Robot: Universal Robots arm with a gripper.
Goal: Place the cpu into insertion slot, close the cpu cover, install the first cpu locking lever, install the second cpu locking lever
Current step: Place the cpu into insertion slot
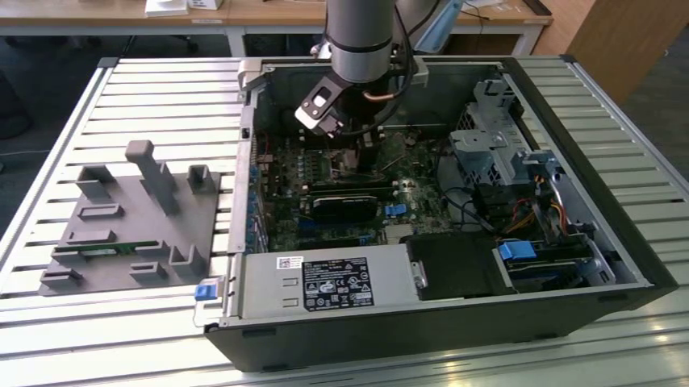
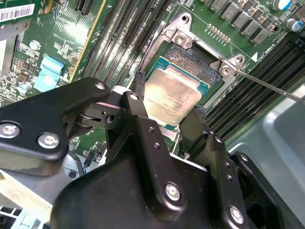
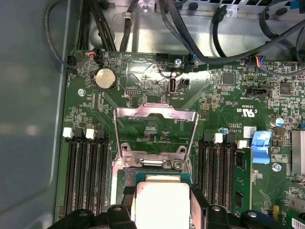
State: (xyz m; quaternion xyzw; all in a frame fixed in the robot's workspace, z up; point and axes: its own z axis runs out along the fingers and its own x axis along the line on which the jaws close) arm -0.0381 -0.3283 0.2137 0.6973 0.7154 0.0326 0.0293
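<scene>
The cpu (image 2: 174, 90), a pale silvery square chip, sits between my gripper's (image 2: 170, 97) two black fingers (image 2: 139, 82), which press on its opposite edges. It lies right over the insertion slot (image 2: 198, 64), whose dark frame shows past the chip's far edge; I cannot tell whether it is seated. In the first wrist view the cpu (image 3: 162, 205) is between the fingers (image 3: 127, 198), and the cpu cover (image 3: 156, 113), a silvery window frame, stands swung open beyond it. A thin metal locking lever (image 2: 267, 86) juts out beside the slot. In the exterior view my gripper (image 1: 342, 143) reaches down into the computer case.
Long black memory slots (image 3: 88, 167) flank the socket on both sides. Cables (image 3: 214, 33) hang along the case wall. The open case (image 1: 603, 266) holds a power supply (image 1: 323, 282) and drive cages. A grey fixture (image 1: 129, 218) lies at the exterior view's left.
</scene>
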